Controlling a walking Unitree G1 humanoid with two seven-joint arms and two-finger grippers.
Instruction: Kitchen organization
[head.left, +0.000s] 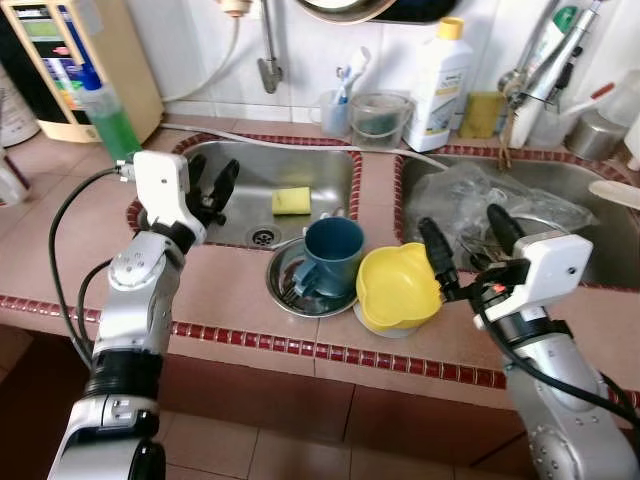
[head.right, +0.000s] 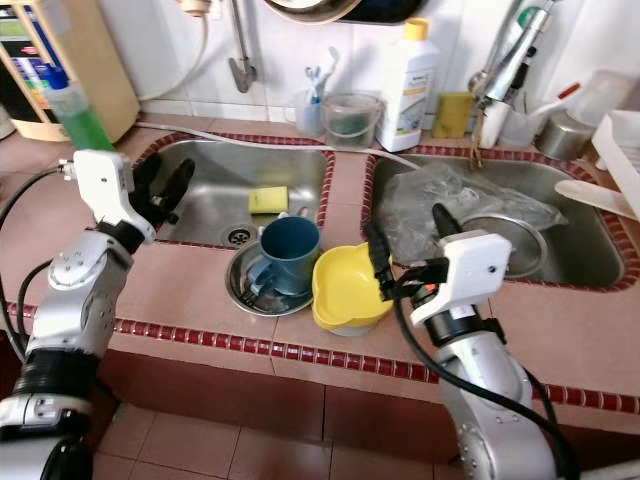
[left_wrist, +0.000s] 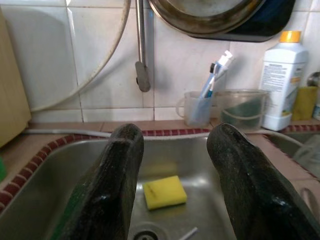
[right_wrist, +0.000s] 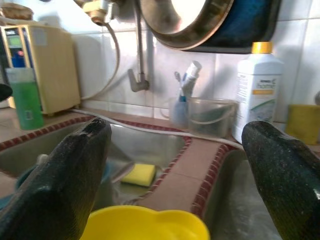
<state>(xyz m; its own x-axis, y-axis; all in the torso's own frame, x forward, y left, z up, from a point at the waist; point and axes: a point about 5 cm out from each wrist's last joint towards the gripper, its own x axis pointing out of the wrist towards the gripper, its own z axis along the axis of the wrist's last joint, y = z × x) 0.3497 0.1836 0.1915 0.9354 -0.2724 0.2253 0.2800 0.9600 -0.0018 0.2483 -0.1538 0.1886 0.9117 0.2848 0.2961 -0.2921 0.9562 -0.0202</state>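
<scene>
Yellow bowl (head.left: 397, 288) just beside right claw (head.left: 466, 237).

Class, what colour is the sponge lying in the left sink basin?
Yellow. The sponge shows best in the left wrist view, lying on the basin floor near the drain.

A dark teal mug (head.left: 335, 254) stands upright in a round steel bowl (head.left: 290, 298) at the frame's centre, on the tiled surface (head.left: 220, 290) by the sink. Just right of it, touching, sits a yellow scalloped bowl (head.left: 397, 288), open side up. A yellow sponge (head.left: 291, 200) lies in the left sink basin (head.left: 330, 170).
</scene>
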